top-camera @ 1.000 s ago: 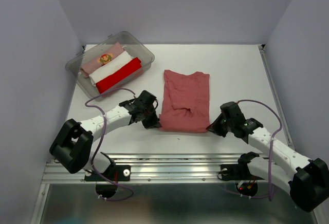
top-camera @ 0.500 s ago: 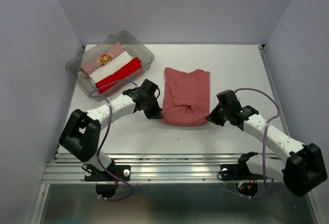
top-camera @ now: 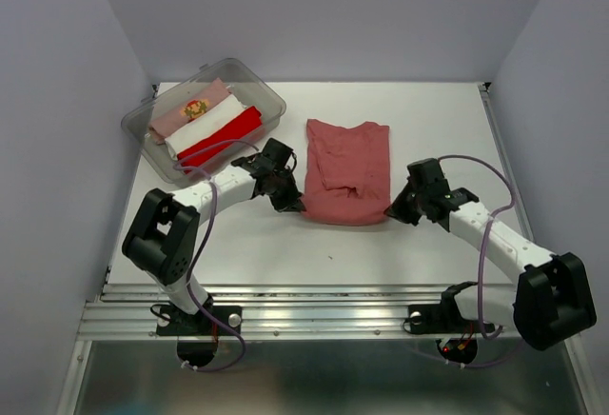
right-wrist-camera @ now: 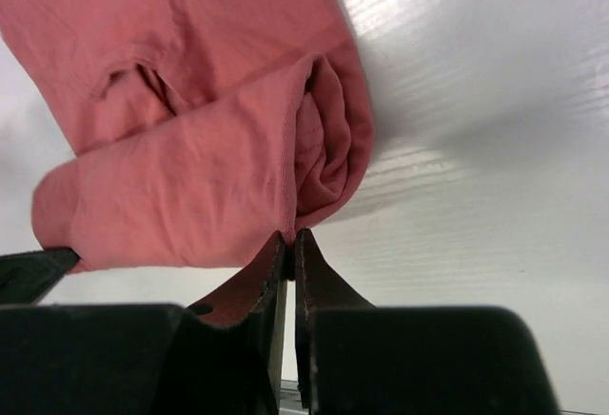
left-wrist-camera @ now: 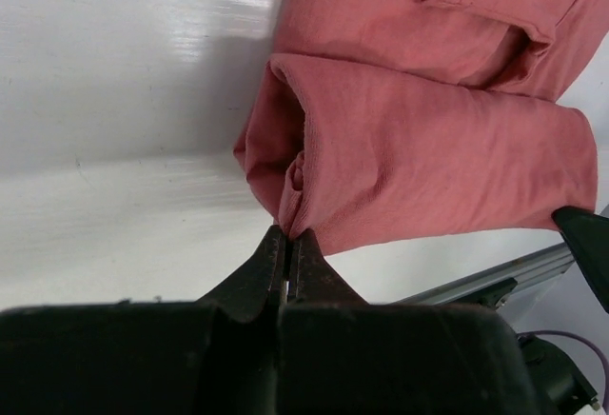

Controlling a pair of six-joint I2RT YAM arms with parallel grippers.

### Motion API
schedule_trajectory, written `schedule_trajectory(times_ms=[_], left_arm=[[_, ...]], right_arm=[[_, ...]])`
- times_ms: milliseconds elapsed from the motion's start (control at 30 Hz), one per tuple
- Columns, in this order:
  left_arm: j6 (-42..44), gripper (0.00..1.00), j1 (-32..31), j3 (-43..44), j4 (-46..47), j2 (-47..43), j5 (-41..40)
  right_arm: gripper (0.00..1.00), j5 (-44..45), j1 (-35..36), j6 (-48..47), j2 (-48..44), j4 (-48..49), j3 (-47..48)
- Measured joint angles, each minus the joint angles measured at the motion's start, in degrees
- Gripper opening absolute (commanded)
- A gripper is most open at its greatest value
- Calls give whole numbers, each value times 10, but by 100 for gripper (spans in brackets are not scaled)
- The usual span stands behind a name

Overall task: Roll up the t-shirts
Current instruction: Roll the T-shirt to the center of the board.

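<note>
View from above and from both wrists, with the rolling of one garment under way. The brick-red t-shirt (top-camera: 347,172) lies folded into a narrow strip at the middle of the tabletop (top-camera: 438,129), its length running away from the arms and its near end turned over into a short roll (left-wrist-camera: 428,167). The left hand (top-camera: 288,203) sits at the left end of that roll and the right hand (top-camera: 395,213) at the right end. In each wrist view the two fingers are pressed together, with the cloth edge of the roll caught at their tips. Both hands are therefore closed, each pinching a thin bite of the shirt and nothing else. The two-sided hold probably serves to keep the roll square, since lifting both ends together would let the tube turn evenly over the flat cloth ahead of it. Most of the strip beyond the roll is flat and unrolled, with a few creases near its middle, so the step appears to be at an early stage. Well apart, at the far left of the tabletop, stands the clear plastic tub (top-camera: 269,91), set at an angle. It holds three finished bundles side by side and touching: a pale pink bundle (top-camera: 195,108) with a yellow-red print farthest from the arms, a white bundle (top-camera: 211,122) in the middle, and a bright red bundle (top-camera: 224,137) nearest them. Space remains along the tub's far wall.
</note>
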Motion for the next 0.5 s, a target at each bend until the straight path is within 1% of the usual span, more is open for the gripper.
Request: schedule_trajectory(times_ms=[100, 167, 233, 267, 333, 367, 400, 433, 500], left_arm=[[10, 0, 0, -17, 18, 0, 7], [15, 0, -2, -45, 31, 0, 10], [17, 0, -4, -62, 33, 0, 11], [17, 0, -4, -72, 35, 0, 11], [19, 0, -6, -83, 37, 0, 11], [21, 2, -7, -85, 38, 0, 11], [22, 8, -7, -86, 38, 0, 10], [23, 26, -7, -86, 39, 0, 10], [28, 45, -7, -86, 40, -1, 8]], right_arm=[[1, -27, 0, -7, -14, 24, -46], [2, -46, 0, -8, -23, 30, -79], [7, -59, 0, -8, -28, 31, -100], [20, -67, 0, -8, -32, 34, -111], [33, -76, 1, -12, -40, 35, -122], [45, -79, 1, -10, -45, 35, -125], [49, -81, 1, -13, -50, 35, -126], [52, -81, 2, -16, -54, 33, -126], [55, -78, 2, -24, -71, 29, -124]])
